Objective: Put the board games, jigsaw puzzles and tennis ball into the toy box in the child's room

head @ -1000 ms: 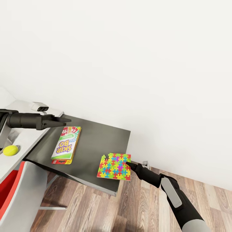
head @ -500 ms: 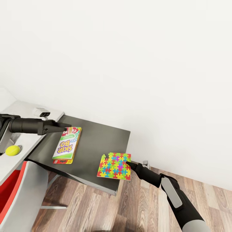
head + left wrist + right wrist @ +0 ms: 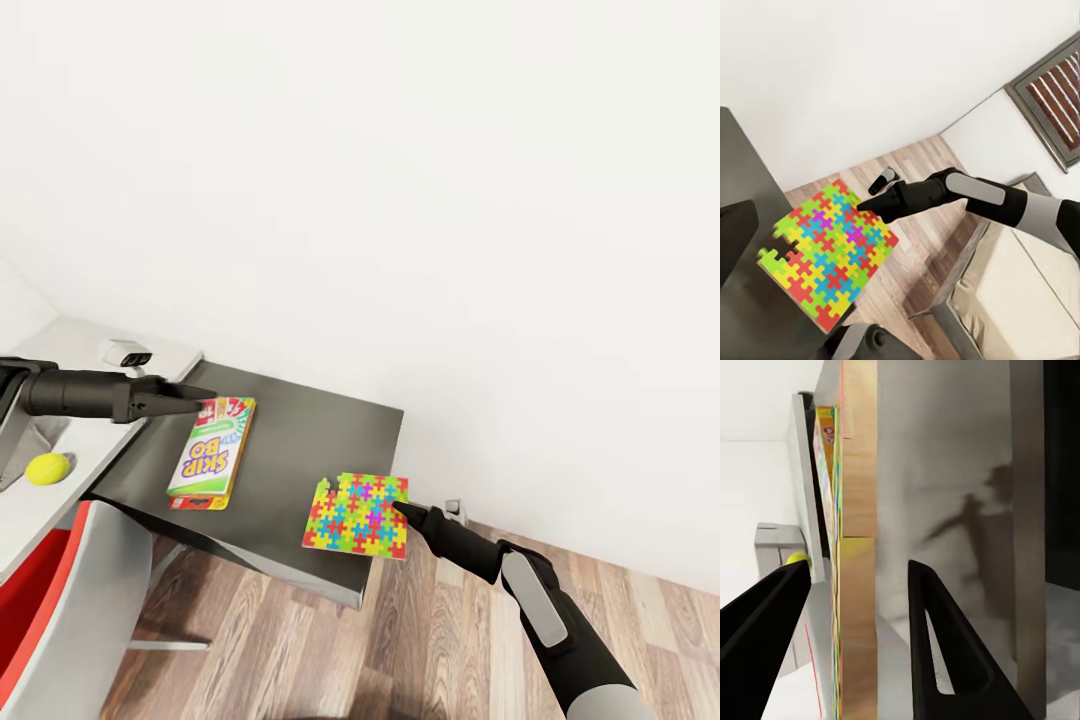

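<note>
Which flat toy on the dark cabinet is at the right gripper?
The jigsaw puzzle, multicoloured, at the cabinet's edge; the right gripper straddles its side. The Skip-Bo box isn't.

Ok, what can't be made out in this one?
- Left end effector: the head view is side-on, so open or shut is unclear.
- Grey object beside the tennis ball: cut off by the head view's left edge and crossed by the arm.
- Board game: edge-on in the right wrist view, cover unreadable.

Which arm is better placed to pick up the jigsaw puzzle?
Right. Its hand is at the jigsaw puzzle's edge, fingers straddling it; the left hand hangs over the Skip-Bo game.
</note>
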You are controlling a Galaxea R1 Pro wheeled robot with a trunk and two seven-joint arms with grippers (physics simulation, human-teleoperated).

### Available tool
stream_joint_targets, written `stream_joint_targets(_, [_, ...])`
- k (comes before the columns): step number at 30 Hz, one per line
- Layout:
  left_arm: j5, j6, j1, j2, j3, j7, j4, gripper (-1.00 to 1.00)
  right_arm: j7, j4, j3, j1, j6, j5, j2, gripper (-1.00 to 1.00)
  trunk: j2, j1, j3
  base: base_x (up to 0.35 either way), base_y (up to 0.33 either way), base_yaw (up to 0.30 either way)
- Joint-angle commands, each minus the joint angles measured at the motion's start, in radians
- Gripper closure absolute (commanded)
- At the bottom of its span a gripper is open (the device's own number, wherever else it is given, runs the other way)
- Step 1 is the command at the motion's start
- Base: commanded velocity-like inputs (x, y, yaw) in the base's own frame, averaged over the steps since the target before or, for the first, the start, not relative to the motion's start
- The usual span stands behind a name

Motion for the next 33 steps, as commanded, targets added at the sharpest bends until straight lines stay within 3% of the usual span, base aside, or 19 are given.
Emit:
stream_joint_targets(1, [0.001,0.011,-0.001,0.003,-0.002,-0.004,0.0,-1.0,0.0,0.0,0.001,-0.001,0.003,-0.002,-0.001,1.0,0.006,-0.003,0.003,0.0,0.0,0.0])
stream_joint_targets(10, [0.0,0.011,-0.001,0.014,-0.003,-0.004,0.0,-1.0,-0.001,0.0,0.003,0.0,0.003,-0.002,-0.001,1.0,0.069,-0.038,0.046,0.0,0.0,0.0])
stream_joint_targets(33, [-0.001,0.011,0.008,0.016,-0.003,-0.004,0.0,-1.0,-0.001,0.0,0.001,0.001,0.002,-0.001,-0.001,1.0,0.069,-0.038,0.084,0.0,0.0,0.0])
